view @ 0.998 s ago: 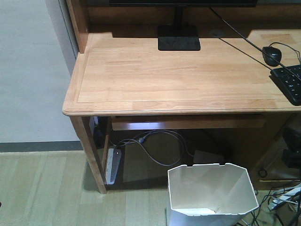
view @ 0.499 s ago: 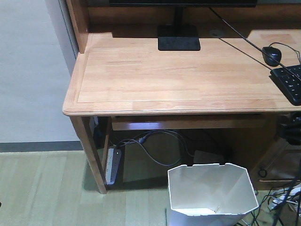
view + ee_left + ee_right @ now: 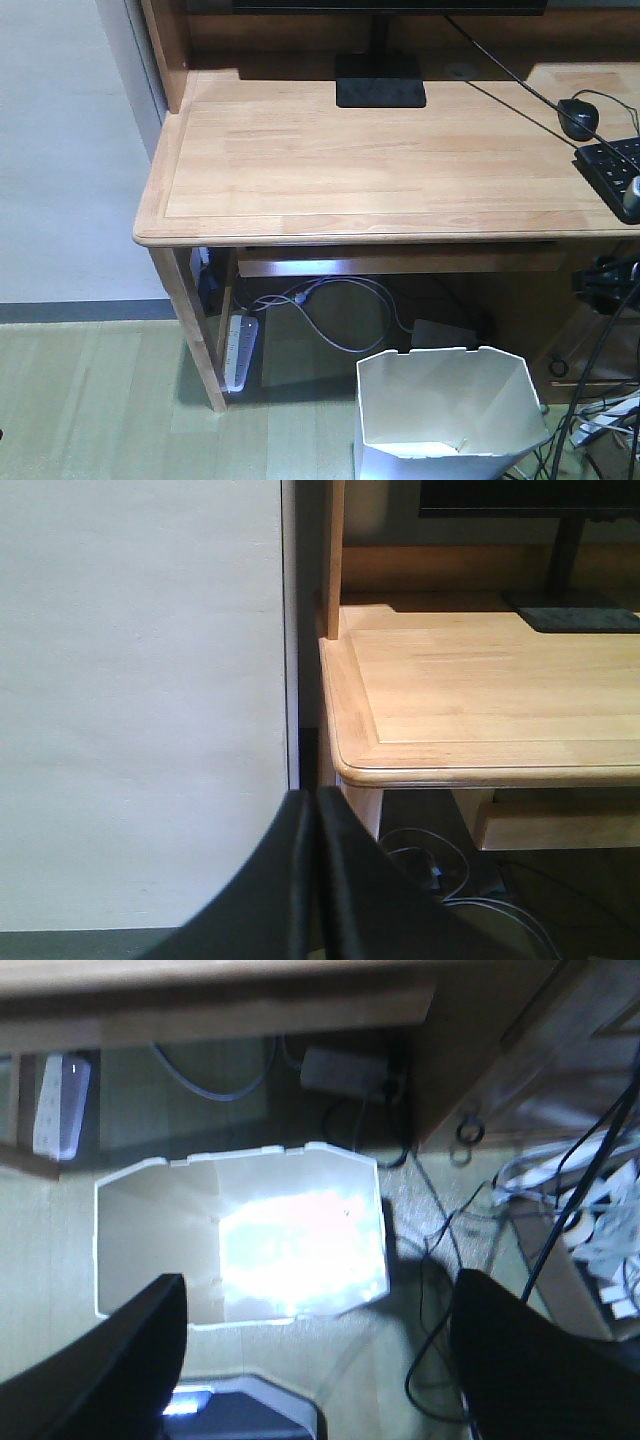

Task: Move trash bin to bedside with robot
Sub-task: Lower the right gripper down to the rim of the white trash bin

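Front view: the robot's right arm (image 3: 605, 285) has crept further in at the right edge beside the desk (image 3: 300, 150). The trash bin (image 3: 450, 405) hasn't budged from the floor before it.

Left wrist view: the left gripper (image 3: 308, 805) is pinched tight, finger against finger, facing the wall (image 3: 140, 680) and the desk corner.

Right wrist view: the right gripper (image 3: 320, 1295) is spread wide above the bin's open mouth, with loose cables (image 3: 560, 1190) alongside.
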Available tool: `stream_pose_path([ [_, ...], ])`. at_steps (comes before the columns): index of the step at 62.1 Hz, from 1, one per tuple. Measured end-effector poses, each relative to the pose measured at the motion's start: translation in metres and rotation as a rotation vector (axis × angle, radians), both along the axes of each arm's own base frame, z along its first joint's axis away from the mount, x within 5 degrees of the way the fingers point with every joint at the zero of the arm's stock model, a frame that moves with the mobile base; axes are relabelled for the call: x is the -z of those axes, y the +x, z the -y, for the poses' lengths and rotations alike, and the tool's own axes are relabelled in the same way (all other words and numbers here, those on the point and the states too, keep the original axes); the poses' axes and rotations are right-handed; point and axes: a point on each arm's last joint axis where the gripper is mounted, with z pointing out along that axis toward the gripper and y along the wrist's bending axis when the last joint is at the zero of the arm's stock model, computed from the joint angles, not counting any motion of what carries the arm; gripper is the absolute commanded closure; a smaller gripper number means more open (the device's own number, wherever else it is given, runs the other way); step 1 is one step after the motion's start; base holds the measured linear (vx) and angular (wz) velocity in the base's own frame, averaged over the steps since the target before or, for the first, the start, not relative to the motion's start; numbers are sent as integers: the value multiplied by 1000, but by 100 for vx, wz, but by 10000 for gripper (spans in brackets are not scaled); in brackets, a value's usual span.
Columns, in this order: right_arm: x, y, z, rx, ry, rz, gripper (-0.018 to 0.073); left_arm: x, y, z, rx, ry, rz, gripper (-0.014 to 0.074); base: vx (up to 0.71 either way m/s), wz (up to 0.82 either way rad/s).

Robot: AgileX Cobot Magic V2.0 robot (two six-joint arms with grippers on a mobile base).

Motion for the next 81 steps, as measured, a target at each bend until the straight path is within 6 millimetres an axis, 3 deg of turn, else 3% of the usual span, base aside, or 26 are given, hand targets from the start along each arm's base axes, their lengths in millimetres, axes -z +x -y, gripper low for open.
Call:
stream_pose_path([
  [20,79,36,22,-32,-31,-113,29,0,0,0,0,0,0,602,0,0],
  [49,217,100,42,-71,-12,-314,29,0,0,0,0,0,0,602,0,0],
  [66,286,109,44,-101,6,-398,29,0,0,0,0,0,0,602,0,0],
  [81,327,103,43,-105,23,-454,29,0,0,0,0,0,0,602,0,0],
])
